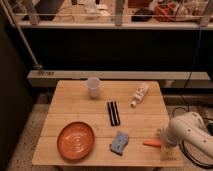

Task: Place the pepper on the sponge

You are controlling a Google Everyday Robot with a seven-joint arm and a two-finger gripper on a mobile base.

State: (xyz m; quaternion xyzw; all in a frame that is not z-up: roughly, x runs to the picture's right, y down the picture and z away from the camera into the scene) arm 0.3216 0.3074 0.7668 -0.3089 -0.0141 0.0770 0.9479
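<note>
The pepper point(151, 143), a small slim orange-red piece, lies on the wooden table point(140, 117) near its front right corner. The light-blue sponge point(119, 142) rests flat to the pepper's left, a short gap away, near the front edge. My gripper point(163, 143) sits at the end of the white arm point(189, 133), right at the pepper's right end and low over the table. Whether it touches the pepper is hidden from this angle.
An orange plate point(75, 140) sits at the front left. A black bar-like object point(113, 113) lies mid-table, a white cup point(93, 86) stands at the back, and a white bottle point(139, 94) lies at the back right. A rail and shelf run behind the table.
</note>
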